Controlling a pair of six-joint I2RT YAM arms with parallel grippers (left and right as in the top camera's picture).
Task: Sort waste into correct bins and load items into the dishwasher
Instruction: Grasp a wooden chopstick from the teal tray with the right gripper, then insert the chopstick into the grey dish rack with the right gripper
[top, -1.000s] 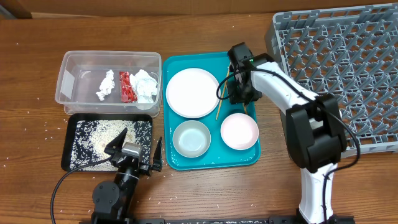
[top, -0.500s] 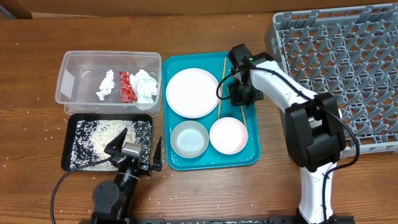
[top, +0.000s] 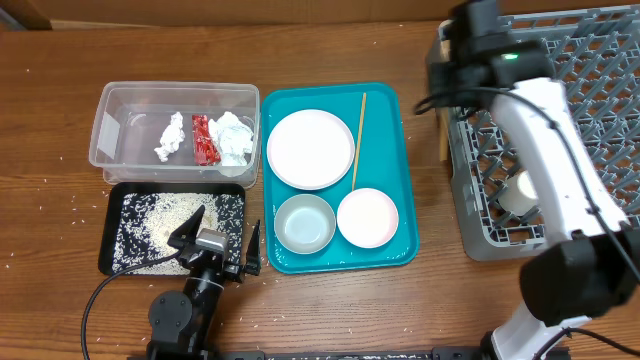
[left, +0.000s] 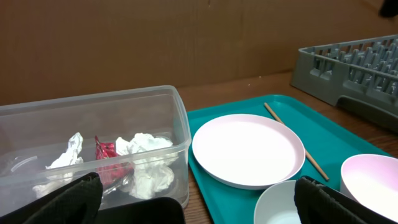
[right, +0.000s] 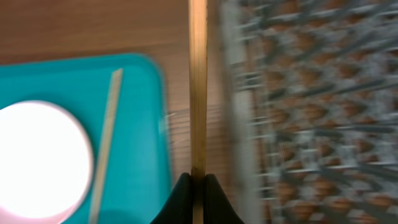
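Just beside the left wall of the dish rack (top: 600, 60), one chopstick (right: 198, 93) is being held, pinched between the closed fingers of the right gripper (right: 198, 186); second chopstick (top: 357, 140) is lying on the teal tray (top: 385, 130), right of the plate (top: 310, 148); left gripper (top: 219, 238) is sitting spread wide, empty, near the black tray (top: 105, 240).

Teal tray (top: 385, 130) on wooden table (top: 330, 50)

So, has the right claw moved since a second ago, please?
Yes. The right claw, gripping a chopstick, moved right, from over the teal tray to the dish rack's left edge.
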